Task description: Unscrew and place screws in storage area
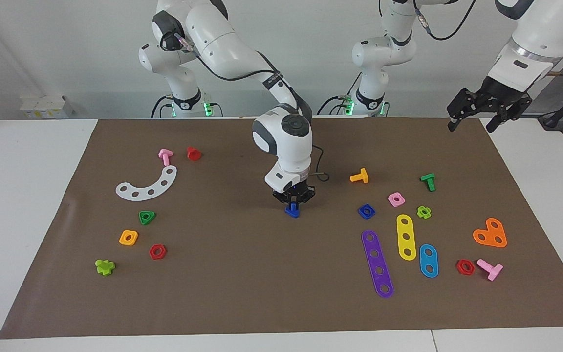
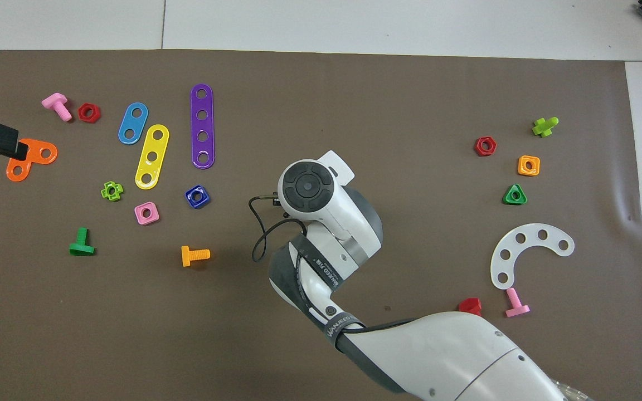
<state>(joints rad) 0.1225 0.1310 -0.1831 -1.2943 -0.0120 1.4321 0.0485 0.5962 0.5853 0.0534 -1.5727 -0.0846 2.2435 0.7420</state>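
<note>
Figure: carrying a freed bolt to storage. The right tool (image 1: pixel 292 204) stands upright over the middle of the brown paper mat (image 1: pixel 242 293), its fingertips clamped on the dark blue bolt (image 1: pixel 292 211), which hangs at or just above the paper; from the overhead view the wrist hides both. The left tool (image 1: pixel 487 106) waits in the air over the mat at the left arm's end, its fingers apart and empty.

To do the step well, judged from this pose: lift straight up enough to clear the paper, keep the grip firm on the short stubby part, and carry it level toward the right arm's end of the surface. The storage area (image 1: pixel 115 215) is the bare paper around the white curved strip (image 1: pixel 147 185), the green triangular nut (image 1: pixel 146 217), the orange square nut (image 1: pixel 128 237) and the red hex nut (image 1: pixel 157 252). Set the bolt down in a gap among them, not on any piece, and open only when it rests on the paper.

Materials: all pieces are smooth, hard moulded plastic in flat bright colours. The strip is thin with five round holes; the nuts are thick, each with a round bore. The mat is matt, with a faint crease near the right arm's end.
</note>
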